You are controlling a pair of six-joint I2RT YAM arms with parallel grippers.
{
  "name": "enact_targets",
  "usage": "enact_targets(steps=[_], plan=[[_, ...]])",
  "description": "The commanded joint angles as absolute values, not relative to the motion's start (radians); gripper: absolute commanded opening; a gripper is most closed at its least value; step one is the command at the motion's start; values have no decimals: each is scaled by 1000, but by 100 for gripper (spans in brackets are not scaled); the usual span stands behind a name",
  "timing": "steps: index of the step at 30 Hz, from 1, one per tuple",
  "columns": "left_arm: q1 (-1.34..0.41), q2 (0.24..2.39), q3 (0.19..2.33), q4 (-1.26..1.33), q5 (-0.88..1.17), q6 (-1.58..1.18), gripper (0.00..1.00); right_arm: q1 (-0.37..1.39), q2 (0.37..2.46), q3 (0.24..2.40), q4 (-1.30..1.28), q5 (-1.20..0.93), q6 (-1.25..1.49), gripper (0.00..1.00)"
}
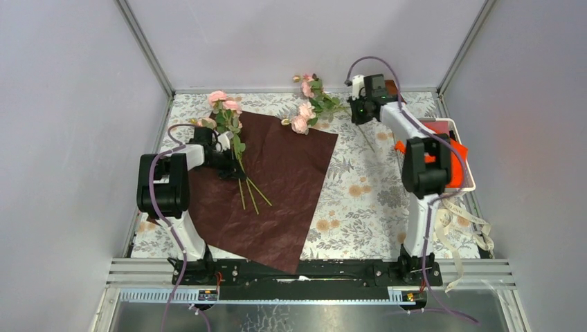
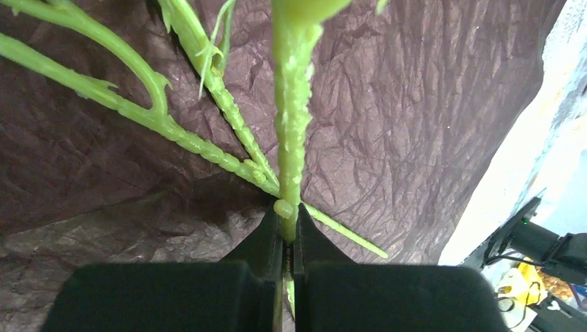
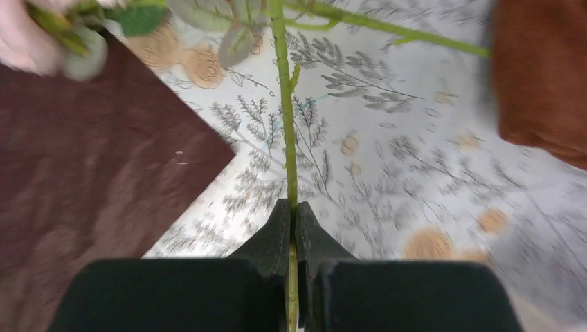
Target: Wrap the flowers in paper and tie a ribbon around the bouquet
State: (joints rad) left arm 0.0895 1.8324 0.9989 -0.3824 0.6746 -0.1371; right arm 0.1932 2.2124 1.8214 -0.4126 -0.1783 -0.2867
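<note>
Gripping one thin stem (image 3: 287, 138) apiece, your grippers are both clamped shut: the left gripper (image 2: 289, 232) holds flowers (image 1: 225, 114) lying on the paper (image 1: 284, 187); the right gripper (image 3: 291, 218) holds a second sprig (image 1: 308, 111) just beyond the paper's far corner. So narrow a pinch may let a stem twist or slip free. Only the top view shows the ribbon (image 1: 465, 223), by the right arm (image 1: 415, 228); only wrist views show each pinch.

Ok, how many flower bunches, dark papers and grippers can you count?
Flower bunches: 2, the left bunch and the right bunch
Dark paper: 1
Grippers: 2, the left gripper and the right gripper
Total: 5
</note>
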Motion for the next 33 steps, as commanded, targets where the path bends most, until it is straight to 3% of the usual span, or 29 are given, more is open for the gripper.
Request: enact_targets(steps=[1,3,6,12,18,23,30,33], plan=[[46,1816,1009,-408,608,-80,0,193,1829,1640,-153,-115,-132,0],[38,1808,1013,-412,610,-75,0,197,1723,1538,-68,-101,-75,0],[35,1795,1028,-437,597,-58,41,221,1600,1410,47,-99,17,0],[35,1707,1055,-500,500,19,70,357,1552,1359,103,-39,101,0],[34,1561,1119,-611,489,141,82,455,1516,1237,288,-167,285,0],[35,1493,1188,-696,593,194,83,509,1481,1071,528,-198,490,0],[35,1446,1267,-716,647,190,84,587,1458,1045,536,-112,445,0],[34,1411,1287,-692,760,128,98,675,1492,1068,582,-82,441,0]])
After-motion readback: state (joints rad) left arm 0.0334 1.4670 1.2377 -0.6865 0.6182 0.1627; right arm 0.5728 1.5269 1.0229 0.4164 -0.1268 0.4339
